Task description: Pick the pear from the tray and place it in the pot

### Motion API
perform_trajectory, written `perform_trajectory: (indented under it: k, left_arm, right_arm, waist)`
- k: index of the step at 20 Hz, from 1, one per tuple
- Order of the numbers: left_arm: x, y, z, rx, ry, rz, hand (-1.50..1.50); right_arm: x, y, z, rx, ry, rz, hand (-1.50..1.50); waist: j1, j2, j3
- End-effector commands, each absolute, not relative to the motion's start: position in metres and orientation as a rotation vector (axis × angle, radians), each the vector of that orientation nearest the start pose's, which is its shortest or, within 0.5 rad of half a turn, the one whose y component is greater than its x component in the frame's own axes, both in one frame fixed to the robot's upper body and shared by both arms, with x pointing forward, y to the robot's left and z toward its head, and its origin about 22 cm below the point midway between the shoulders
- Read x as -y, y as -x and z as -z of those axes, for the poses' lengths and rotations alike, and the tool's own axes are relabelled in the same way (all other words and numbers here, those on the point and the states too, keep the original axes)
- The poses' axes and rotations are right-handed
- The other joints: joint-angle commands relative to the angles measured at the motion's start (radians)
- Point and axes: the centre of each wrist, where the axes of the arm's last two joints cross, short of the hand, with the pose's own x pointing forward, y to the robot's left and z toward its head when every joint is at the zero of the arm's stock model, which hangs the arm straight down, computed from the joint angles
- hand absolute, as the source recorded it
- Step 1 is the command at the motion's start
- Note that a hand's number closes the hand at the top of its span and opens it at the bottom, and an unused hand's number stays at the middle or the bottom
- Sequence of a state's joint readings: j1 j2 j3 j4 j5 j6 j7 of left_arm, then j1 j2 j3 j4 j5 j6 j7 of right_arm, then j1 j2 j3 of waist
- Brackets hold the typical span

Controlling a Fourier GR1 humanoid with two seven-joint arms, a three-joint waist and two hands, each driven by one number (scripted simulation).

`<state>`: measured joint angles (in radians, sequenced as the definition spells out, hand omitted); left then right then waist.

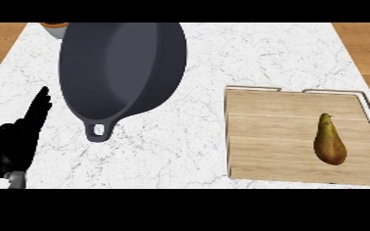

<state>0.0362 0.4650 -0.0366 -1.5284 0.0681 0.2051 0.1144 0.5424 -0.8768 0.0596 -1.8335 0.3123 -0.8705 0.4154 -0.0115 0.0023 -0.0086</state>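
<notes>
A brown-green pear [330,141] lies on the right part of a wooden tray [274,142], stem end pointing away from me. The dark grey pot [119,68] stands at the upper left of the marble counter, its short handle [100,129] pointing toward me. My left hand [22,132] shows at the left edge, fingers straight and pointing up, a short way left of the pot's handle and touching nothing. The right hand is out of view.
An orange-topped object [55,27] peeks out behind the pot's far left rim. Wooden floor shows beyond the counter's left and right edges. White marble counter [202,78] lies between pot and tray.
</notes>
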Motion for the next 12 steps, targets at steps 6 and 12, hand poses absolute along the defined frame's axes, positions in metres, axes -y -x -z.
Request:
perform_trajectory:
  k: [6, 12]
  left_arm:
    - [-0.318, -0.236, -0.018, 1.404, -0.415, 0.187, 0.0]
    - [-0.309, -0.247, -0.026, 1.415, -0.383, 0.2, 0.0]
  right_arm:
    - [0.358, -0.154, -0.123, 0.756, 1.249, -0.383, -1.5]
    - [0.342, -0.179, -0.146, 0.49, 1.083, -0.481, -1.5]
  waist:
    - [0.058, 0.013, 0.002]
    - [0.077, 0.014, 0.006]
